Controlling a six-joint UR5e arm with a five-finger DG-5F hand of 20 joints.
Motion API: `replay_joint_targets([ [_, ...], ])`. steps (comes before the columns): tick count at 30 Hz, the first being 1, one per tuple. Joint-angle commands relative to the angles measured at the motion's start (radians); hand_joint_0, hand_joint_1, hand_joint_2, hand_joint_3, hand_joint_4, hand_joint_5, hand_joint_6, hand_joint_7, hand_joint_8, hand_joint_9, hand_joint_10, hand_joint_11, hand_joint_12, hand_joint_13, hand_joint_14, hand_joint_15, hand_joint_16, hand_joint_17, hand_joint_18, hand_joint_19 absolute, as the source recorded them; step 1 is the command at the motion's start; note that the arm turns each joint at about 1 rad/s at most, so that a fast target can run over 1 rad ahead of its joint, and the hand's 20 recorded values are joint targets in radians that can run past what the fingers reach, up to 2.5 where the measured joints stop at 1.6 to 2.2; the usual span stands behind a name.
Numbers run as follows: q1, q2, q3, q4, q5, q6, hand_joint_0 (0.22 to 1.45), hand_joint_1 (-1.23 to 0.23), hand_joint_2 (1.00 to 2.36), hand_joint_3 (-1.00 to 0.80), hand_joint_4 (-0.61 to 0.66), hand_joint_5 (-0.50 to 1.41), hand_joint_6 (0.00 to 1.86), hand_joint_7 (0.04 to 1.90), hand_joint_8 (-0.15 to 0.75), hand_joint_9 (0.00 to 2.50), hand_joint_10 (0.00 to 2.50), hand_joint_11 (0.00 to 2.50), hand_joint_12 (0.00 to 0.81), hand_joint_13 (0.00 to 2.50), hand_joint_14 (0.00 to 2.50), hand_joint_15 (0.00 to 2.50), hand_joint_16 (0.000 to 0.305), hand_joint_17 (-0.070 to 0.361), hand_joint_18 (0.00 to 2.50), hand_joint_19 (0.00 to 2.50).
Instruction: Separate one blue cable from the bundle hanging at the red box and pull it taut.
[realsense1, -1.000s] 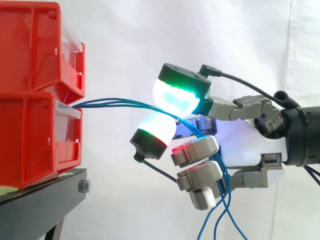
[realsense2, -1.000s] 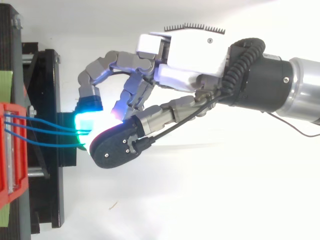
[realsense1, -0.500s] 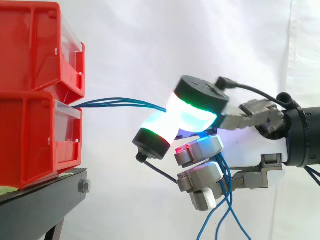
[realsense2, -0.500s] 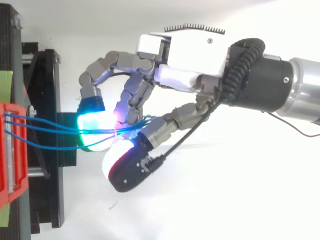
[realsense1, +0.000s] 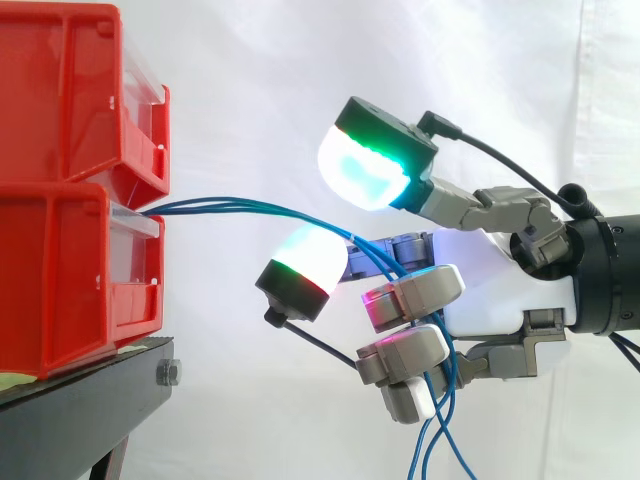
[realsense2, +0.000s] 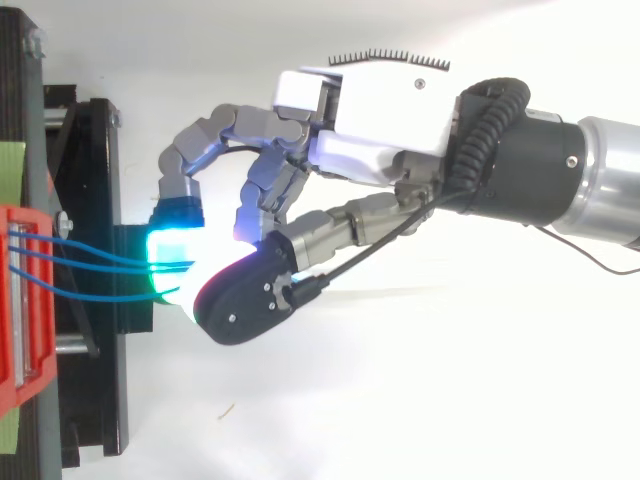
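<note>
Three blue cables (realsense1: 240, 206) left the front of the lower red bin (realsense1: 60, 280), which sat beneath a second red bin (realsense1: 60, 90) on the black stand (realsense1: 80, 400). In the side view the cables ran together, close to level and with a slight upward bow, from the bin's clear front lip towards the hand (realsense1: 500, 300), which entered from the right before the white curtain (realsense1: 250, 80). None was separated from the others.

Two glowing fingertips stood apart: the upper one (realsense1: 362, 175), green and cyan, was raised clear above the cables, and the lower one (realsense1: 310, 255), white with a green band, lay beneath them. The cables passed between these two and sloped down into the hand. The remaining fingers were curled inward round the cables, which ran down between those fingers and the palm and hung loose below the hand at the bottom edge.

In the top view the cables fanned slightly at the bin and converged at the green-lit fingertip.
</note>
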Motion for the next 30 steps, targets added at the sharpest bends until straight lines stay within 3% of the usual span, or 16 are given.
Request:
replay_joint_targets([
  [1, 0.0, 0.0, 0.0, 0.001, 0.0, 0.0, 0.48, -0.62, 1.0, -0.5, 0.05, -0.17, 0.92, 1.02, 0.288, 1.17, 0.34, 1.48, 0.382, 1.19, 0.01, 1.47, 0.055, 0.124, 0.99, 0.85],
  [5, 0.0, 0.0, -0.001, 0.001, 0.0, 0.0, 0.61, -0.7, 1.0, -0.5, 0.01, -0.17, 0.91, 1.09, 0.218, 1.21, 0.13, 1.63, 0.328, 1.17, 0.02, 1.48, 0.048, 0.108, 0.94, 0.88],
  [13, 0.0, 0.0, -0.001, 0.001, 0.0, 0.0, 0.66, -0.84, 1.01, -0.32, -0.06, -0.17, 0.91, 1.19, 0.207, 1.21, 0.11, 1.63, 0.329, 1.18, 0.02, 1.47, 0.048, 0.108, 0.96, 0.87],
  [19, 0.0, 0.0, -0.001, -0.001, -0.002, 0.0, 0.74, -0.92, 1.0, -0.5, -0.06, -0.17, 0.93, 1.14, 0.223, 1.17, 0.1, 1.62, 0.326, 1.16, 0.02, 1.45, 0.048, 0.107, 0.96, 0.84],
  [25, 0.0, 0.0, -0.001, 0.001, -0.002, 0.0, 0.61, -0.91, 1.0, -0.5, 0.0, -0.16, 0.92, 1.09, 0.227, 1.17, 0.08, 1.64, 0.328, 1.16, 0.02, 1.46, 0.047, 0.106, 0.95, 0.85],
  [30, 0.0, 0.0, -0.001, 0.001, -0.002, 0.0, 0.49, -0.87, 1.0, -0.5, 0.02, -0.15, 0.92, 1.07, 0.273, 1.17, 0.22, 1.53, 0.372, 1.19, 0.02, 1.45, 0.053, 0.118, 0.99, 0.84],
])
